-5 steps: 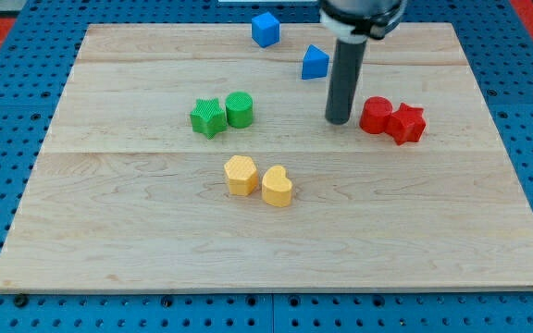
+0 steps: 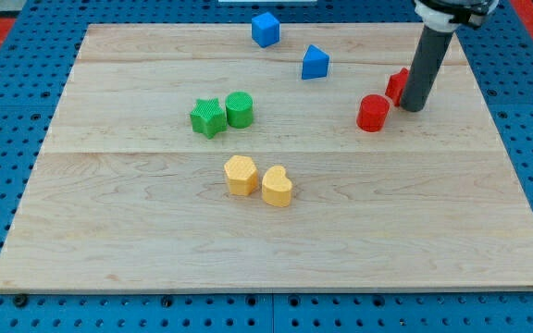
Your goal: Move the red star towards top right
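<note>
Star (image 2: 397, 84) now upward, beside my tip (image 2: 414, 108).

tip: my tip (image 2: 414, 108) just right of red cylinder block (image 2: 373, 113), in front of red star block (image 2: 398, 84)
centre: green star block (image 2: 208, 117) touching green cylinder block (image 2: 240, 109), on its left

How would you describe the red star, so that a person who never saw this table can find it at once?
Look at the wooden board's upper right area, where the dark rod comes down. The red star is partly hidden behind the rod, just left of my tip. Unlike the round red cylinder lower left of it, it sits against the rod.
</note>
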